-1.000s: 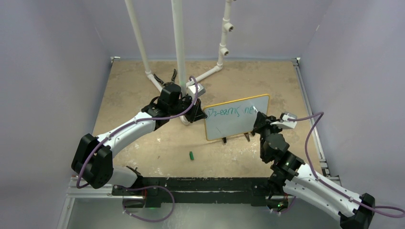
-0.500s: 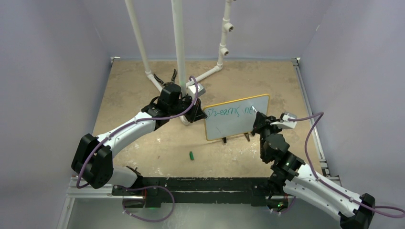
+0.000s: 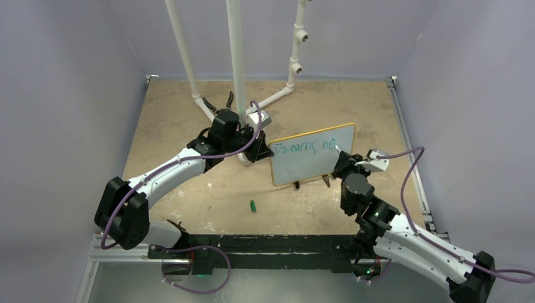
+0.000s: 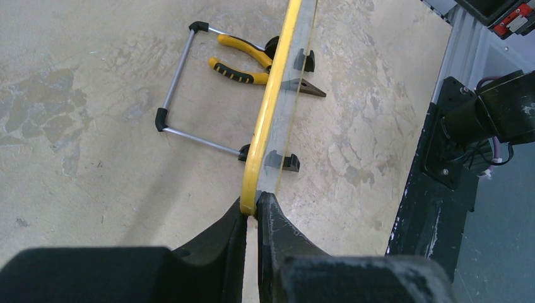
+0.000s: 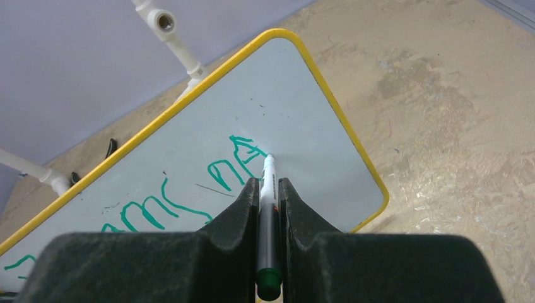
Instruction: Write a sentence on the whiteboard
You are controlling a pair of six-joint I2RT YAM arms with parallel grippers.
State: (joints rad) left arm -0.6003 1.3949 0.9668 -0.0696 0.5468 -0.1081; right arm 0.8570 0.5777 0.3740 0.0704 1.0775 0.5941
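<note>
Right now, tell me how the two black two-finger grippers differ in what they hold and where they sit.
The left gripper pinches the yellow-rimmed white whiteboard by its edge; the right gripper clamps a white green-ended marker. The left sits at the board's left end, the right faces its written side, tip at the green lettering. Both are shut.

A tan, scuffed table [image 3: 183,120] sits between pale purple walls [image 3: 63,95]. 3 white pipes [image 3: 235,50] rise from its far side. A small green cap [image 3: 252,206] lies alone nearer the front edge. Yellow-handled pliers [image 4: 235,74] lie just beside a thin metal rod frame [image 4: 178,71] with black corner pieces.
</note>
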